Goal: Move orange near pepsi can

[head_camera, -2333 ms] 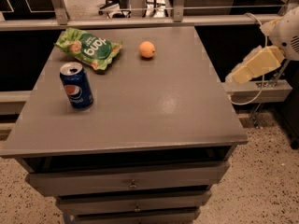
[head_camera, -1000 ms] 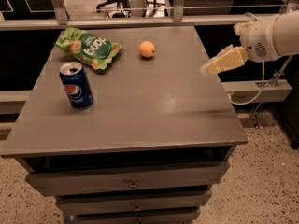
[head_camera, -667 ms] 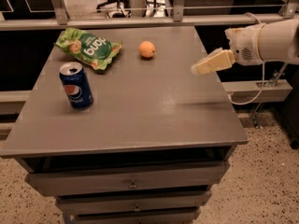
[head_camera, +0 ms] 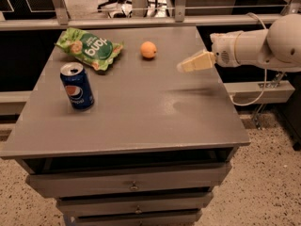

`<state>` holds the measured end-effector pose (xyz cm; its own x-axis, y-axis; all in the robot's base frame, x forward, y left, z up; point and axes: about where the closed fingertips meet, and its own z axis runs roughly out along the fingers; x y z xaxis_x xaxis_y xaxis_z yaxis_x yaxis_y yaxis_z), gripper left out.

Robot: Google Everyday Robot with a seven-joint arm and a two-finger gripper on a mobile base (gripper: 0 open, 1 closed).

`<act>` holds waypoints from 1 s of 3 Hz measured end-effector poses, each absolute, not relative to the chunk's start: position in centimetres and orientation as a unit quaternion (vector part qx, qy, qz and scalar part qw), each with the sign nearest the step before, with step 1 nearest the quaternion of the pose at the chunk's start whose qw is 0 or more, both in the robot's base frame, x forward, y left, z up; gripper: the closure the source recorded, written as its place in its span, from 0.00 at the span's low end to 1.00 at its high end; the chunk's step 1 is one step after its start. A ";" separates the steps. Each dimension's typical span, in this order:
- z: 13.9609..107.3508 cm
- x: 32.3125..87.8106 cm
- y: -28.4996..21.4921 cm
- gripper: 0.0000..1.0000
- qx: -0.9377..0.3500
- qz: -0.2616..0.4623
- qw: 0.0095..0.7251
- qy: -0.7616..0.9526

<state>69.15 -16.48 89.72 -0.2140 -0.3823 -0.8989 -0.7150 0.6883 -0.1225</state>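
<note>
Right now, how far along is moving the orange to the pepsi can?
Done: nothing yet. The orange lies at the back beside the green snack bag, well apart from the pepsi can at front left. In hand: the end effector hovers just right of the orange, carrying nothing. Left: grasp the orange, carry it over, set it down by the can.

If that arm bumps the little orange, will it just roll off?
Probably it rolls: the orange is round and sits on a flat, smooth tabletop. It holds its shape, so a grasp likely won't crush it. The gripper hovers nearby, not touching it.
</note>
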 end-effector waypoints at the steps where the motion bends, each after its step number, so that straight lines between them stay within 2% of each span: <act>1: 88.8 71.3 -14.7 0.00 -0.370 0.179 0.512 0.754; 3: 87.8 74.2 -10.2 0.00 -0.402 0.212 0.502 0.735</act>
<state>74.18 -10.19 87.77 -0.1715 -0.3786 -0.9095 -0.8048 0.5863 -0.0923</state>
